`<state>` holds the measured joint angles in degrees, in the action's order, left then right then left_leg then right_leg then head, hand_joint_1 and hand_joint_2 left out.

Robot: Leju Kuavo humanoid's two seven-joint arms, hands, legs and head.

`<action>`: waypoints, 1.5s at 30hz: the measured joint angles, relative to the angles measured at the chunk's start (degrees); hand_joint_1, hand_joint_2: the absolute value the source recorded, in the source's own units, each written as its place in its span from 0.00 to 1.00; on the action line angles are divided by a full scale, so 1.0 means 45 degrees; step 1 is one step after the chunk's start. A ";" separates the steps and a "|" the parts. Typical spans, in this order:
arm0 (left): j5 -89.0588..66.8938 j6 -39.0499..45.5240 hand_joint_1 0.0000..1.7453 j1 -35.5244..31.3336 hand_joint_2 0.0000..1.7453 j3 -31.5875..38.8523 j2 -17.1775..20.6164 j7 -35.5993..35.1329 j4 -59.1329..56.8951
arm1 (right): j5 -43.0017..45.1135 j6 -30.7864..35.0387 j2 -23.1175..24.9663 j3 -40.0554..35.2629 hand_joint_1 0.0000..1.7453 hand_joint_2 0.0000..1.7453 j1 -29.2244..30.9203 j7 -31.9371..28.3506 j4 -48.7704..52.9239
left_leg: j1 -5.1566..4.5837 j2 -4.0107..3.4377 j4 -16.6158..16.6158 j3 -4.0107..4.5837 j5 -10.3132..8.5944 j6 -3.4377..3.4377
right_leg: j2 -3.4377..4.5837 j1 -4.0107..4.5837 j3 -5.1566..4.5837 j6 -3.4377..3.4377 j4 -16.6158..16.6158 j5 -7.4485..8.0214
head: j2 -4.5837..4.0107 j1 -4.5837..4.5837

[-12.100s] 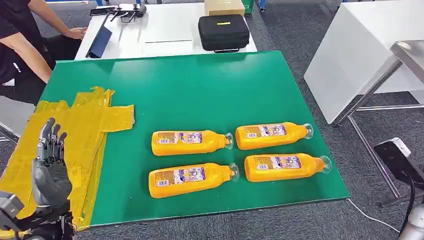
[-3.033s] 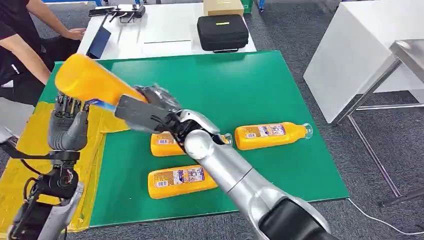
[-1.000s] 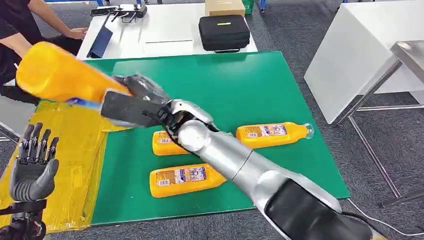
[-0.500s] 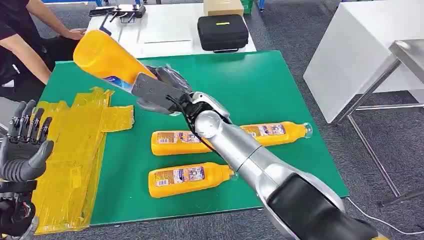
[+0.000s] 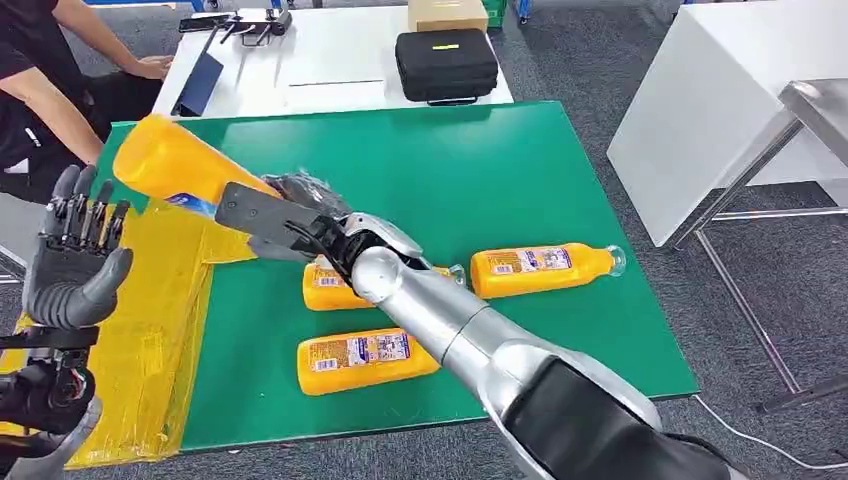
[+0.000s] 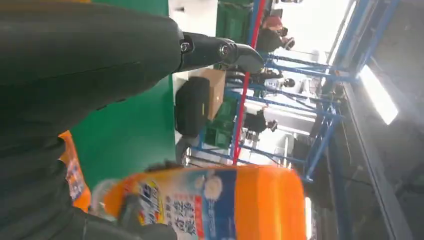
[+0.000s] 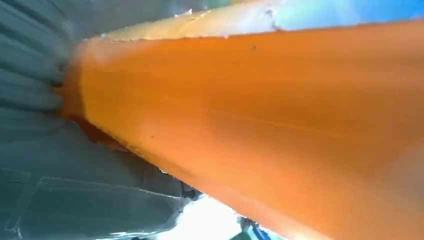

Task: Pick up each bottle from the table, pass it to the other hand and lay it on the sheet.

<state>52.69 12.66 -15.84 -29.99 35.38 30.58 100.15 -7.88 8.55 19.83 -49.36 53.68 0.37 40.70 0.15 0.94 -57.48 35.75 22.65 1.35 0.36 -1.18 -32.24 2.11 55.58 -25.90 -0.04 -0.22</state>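
We are seeing the left hand [image 5: 72, 262] raised over the far left of the yellow sheet [image 5: 150, 330], fingers spread wide and upright, holding nothing. Right of it, the right hand [image 5: 290, 215] is gripping an orange bottle [image 5: 175, 165] near its neck and holding it up in the air above the sheet's far edge, base pointing toward the left hand but still apart from it. The sheet is lying on the left part of the green bench [image 5: 480, 170]. To the right of the sheet, three more bottles are lying on their sides on the bench: one partly hidden behind the right arm [image 5: 325, 288], one nearer us [image 5: 365, 358], and one farthest from the sheet [image 5: 540, 268]. In the left wrist view we are seeing the held bottle's label [image 6: 200, 202] close to that hand.
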 measured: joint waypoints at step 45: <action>-0.0811 0.1413 0.00 0.2581 1.00 0.0545 -0.1082 0.1170 0.1384 | 0.2976 0.0748 -0.0034 -0.6891 1.00 1.00 0.0678 0.2260 0.2492 | 0.0005 0.0004 0.0002 0.0008 0.0004 -0.0004 | 0.0003 0.0003 -0.0008 -0.0004 -0.0003 -0.0005 | 0.0000 0.0005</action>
<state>49.05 19.02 -4.23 -27.54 30.51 35.85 106.38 5.51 11.91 19.67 -80.37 56.74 10.53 51.91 0.18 0.96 -57.47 35.78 22.67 1.33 0.37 -1.16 -32.28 2.10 55.56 -25.92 -0.04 -0.20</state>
